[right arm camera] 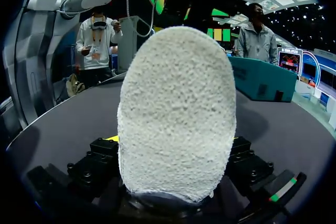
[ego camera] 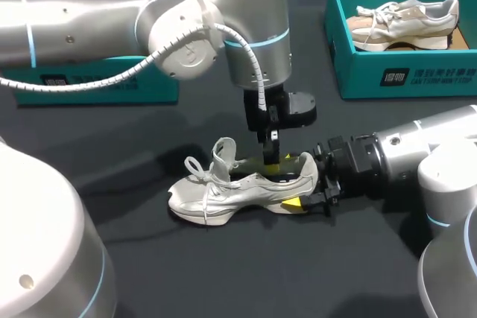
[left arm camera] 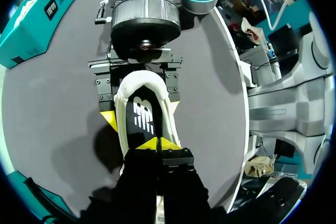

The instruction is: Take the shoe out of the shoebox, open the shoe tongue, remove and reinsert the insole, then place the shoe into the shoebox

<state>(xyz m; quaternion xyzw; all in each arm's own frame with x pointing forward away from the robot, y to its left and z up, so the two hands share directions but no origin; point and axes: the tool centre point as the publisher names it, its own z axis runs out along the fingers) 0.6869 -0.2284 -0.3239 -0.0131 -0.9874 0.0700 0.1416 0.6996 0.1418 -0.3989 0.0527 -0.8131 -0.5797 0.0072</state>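
Observation:
A white lace-up shoe [ego camera: 231, 193] lies on the dark table with its toe toward my left. My right gripper [ego camera: 300, 182] grips its heel from behind, one yellow tip on each side. In the right wrist view the white heel [right arm camera: 176, 114] fills the space between the fingers. My left gripper [ego camera: 272, 161] comes down from above into the shoe's opening. In the left wrist view its yellow tips [left arm camera: 157, 144] are pressed together above the black insole [left arm camera: 143, 119]. Beyond them my right gripper [left arm camera: 140, 109] clasps the heel.
A teal shoebox [ego camera: 406, 80] at the back right holds a second light shoe [ego camera: 402, 24]. Another teal box [ego camera: 97, 83] stands at the back left, partly behind my left arm. Dark bare table lies in front of the shoe.

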